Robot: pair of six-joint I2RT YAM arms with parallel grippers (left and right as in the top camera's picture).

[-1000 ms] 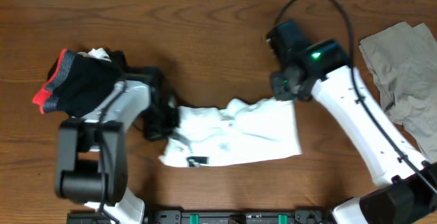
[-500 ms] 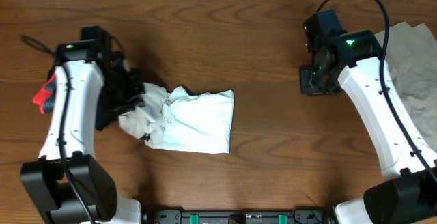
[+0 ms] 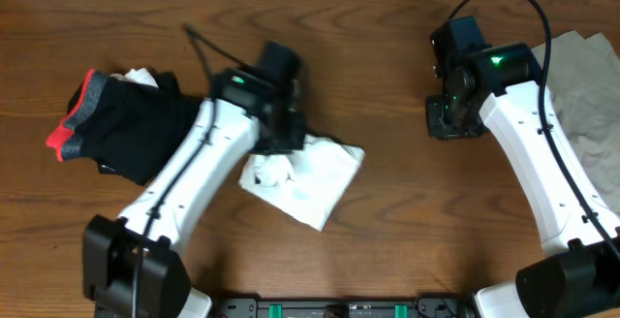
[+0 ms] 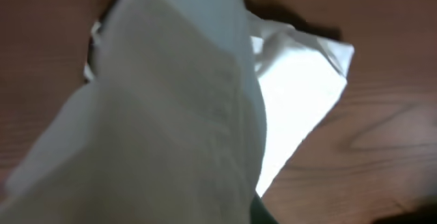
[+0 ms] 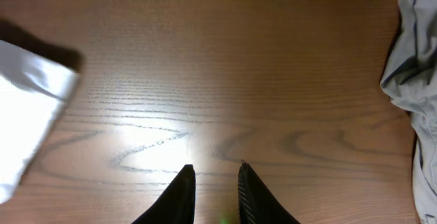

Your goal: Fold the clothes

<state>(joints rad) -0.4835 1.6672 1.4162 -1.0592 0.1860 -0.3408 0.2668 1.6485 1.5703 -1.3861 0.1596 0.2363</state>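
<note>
The clothes are a white T-shirt (image 3: 312,180) lying bunched and partly folded in the middle of the table, with one corner pointing toward the front. My left gripper (image 3: 278,149) sits at its upper left edge, shut on a pinch of the cloth. In the left wrist view the white fabric (image 4: 171,115) hangs right in front of the lens and hides the fingers. My right gripper (image 3: 448,127) hovers over bare wood to the right of the shirt. Its fingers (image 5: 213,171) stand a narrow gap apart with nothing between them. The shirt's edge (image 5: 27,108) shows at that view's left.
A black garment with red trim (image 3: 116,124) lies at the far left, behind the left arm. A crumpled grey garment (image 3: 581,95) lies at the right edge, also seen in the right wrist view (image 5: 418,80). Bare wood (image 3: 387,211) lies between shirt and right arm.
My left arm has swung from the table's left side to the middle, dragging the shirt with it and turning it. The right gripper left the shirt's corner a second ago and has since stayed put.
</note>
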